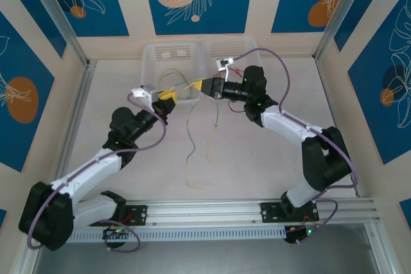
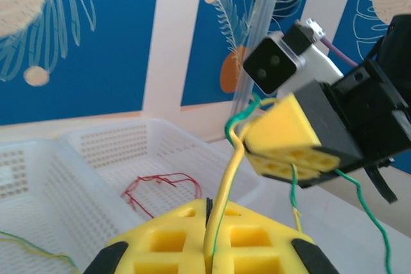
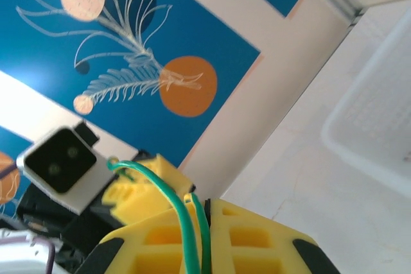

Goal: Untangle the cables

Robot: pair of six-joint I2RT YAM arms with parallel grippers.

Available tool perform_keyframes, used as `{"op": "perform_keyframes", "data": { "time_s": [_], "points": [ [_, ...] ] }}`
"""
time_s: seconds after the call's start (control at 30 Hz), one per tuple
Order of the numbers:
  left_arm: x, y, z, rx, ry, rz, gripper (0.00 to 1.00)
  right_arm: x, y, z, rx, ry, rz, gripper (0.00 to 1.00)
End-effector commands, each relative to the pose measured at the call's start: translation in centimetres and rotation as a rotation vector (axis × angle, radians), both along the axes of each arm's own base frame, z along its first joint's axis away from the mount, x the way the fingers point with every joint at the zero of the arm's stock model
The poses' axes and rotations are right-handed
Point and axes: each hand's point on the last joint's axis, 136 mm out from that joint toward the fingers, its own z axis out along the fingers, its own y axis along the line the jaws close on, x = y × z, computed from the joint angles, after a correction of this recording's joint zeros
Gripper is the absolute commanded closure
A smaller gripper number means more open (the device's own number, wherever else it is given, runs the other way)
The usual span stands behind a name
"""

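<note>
Pinching a yellow cable (image 1: 186, 174), your left gripper (image 1: 168, 96) faces the right gripper (image 1: 204, 86), clamped on a green cable (image 1: 217, 117), upper centre beside the basket (image 1: 149, 62); both strands trail onto open table (image 1: 257, 171).

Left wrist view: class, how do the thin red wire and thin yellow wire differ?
The thin red wire lies loose and curled in the white perforated basket; the thin yellow wire is pinched by the left gripper, stretching up toward the right gripper. Both are slender.
</note>
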Motion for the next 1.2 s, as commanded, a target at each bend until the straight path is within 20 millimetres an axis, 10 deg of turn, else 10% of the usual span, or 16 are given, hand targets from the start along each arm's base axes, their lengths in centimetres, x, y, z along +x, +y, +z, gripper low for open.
{"op": "perform_keyframes", "data": {
  "time_s": [0.0, 0.43, 0.9, 1.17],
  "points": [
    [-1.0, -3.3, -4.8, 0.051, 0.126, -0.107, 1.00, 5.8, -7.1, 8.1, 0.163, -0.216, -0.413, 1.00],
    [-1.8, -13.1, -7.3, 0.075, 0.189, -0.308, 1.00, 5.3, -5.9, 9.4, 0.109, -0.290, -0.456, 1.00],
    [-1.1, -10.3, -5.7, 0.311, 0.026, -0.147, 0.44, 1.7, -5.2, 9.5, -0.127, -0.362, -0.384, 1.00],
    [-3.9, -7.2, -1.1, 0.297, -0.108, -0.112, 0.41, 2.1, -6.8, 7.6, -0.294, -0.355, -0.457, 1.00]
  ]
}}
